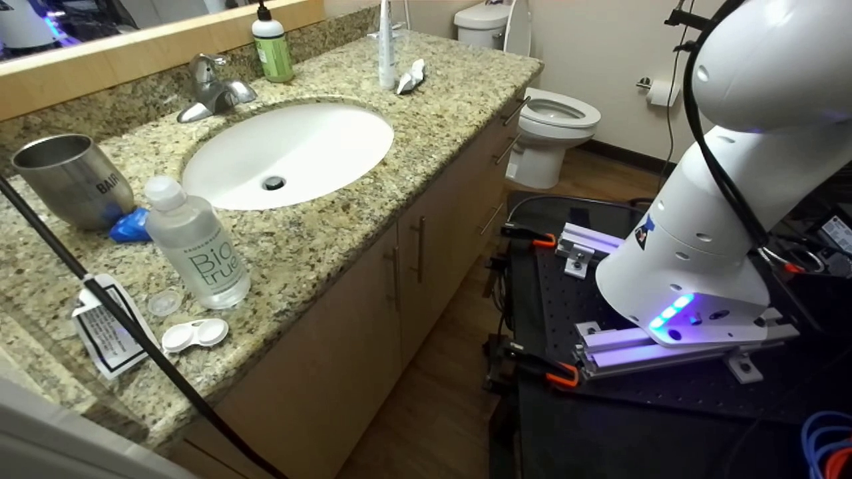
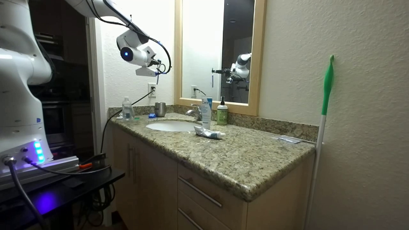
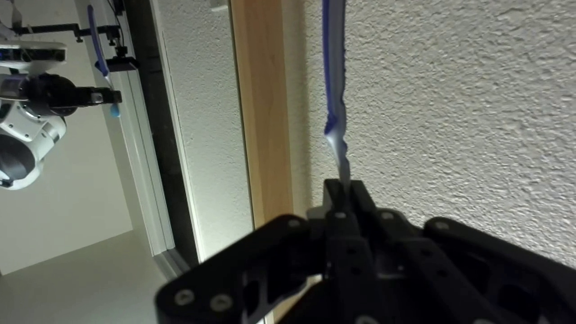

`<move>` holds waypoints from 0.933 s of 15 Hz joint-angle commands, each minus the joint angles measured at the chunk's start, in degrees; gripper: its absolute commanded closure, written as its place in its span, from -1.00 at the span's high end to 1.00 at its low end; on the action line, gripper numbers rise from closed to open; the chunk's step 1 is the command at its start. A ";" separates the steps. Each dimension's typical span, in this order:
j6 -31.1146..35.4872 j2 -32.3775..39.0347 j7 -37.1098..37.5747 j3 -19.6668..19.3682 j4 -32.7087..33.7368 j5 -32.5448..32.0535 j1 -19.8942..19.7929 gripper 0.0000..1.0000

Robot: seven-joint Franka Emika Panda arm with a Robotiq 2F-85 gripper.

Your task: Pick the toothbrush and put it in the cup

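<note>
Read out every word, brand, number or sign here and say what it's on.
"BAIR": on the metal cup.
"Bio true": on the clear bottle; the small line above is too blurred.
"Cera", the rest unclear: on the upright tube.
Too small or blurred to read: print on the flat packet, green pump bottle, crumpled tube and white label at far right.

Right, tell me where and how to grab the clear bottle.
I'd take the clear bottle by its white cap, straight down from above. The bottle stands upright, and the cap sits on top, narrower than the body, so the fingers could likely close on it. They hold the toothbrush; free them first.
</note>
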 commanded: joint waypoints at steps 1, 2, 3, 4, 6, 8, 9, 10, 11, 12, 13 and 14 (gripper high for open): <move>1.06 -1.31 0.01 0.75 -1.53 -0.04 -0.75 -0.97; 2.04 -0.68 0.01 1.40 -1.69 -0.09 -0.53 -0.97; 3.20 1.01 0.01 1.77 -0.90 -0.09 -0.17 -0.97; 3.37 0.61 0.04 2.09 -1.33 -0.09 -0.25 -0.97; 3.74 1.45 0.08 2.49 -1.21 -0.08 -0.31 -0.97; 1.16 0.67 0.15 1.56 -1.47 -0.08 -1.57 -0.97; 2.22 0.72 0.16 1.73 -1.41 -0.08 -0.16 -0.89; 2.10 0.71 0.16 1.54 -1.39 -0.08 -0.45 -0.89; 2.04 0.71 0.16 1.40 -1.39 -0.08 -0.75 -0.89; 2.02 0.71 0.16 1.32 -1.39 -0.08 -0.94 -0.89; 1.09 -0.58 0.16 0.95 -2.14 -0.08 -1.73 -0.97; -0.36 -1.56 0.16 0.59 -2.79 -0.08 -2.46 -0.97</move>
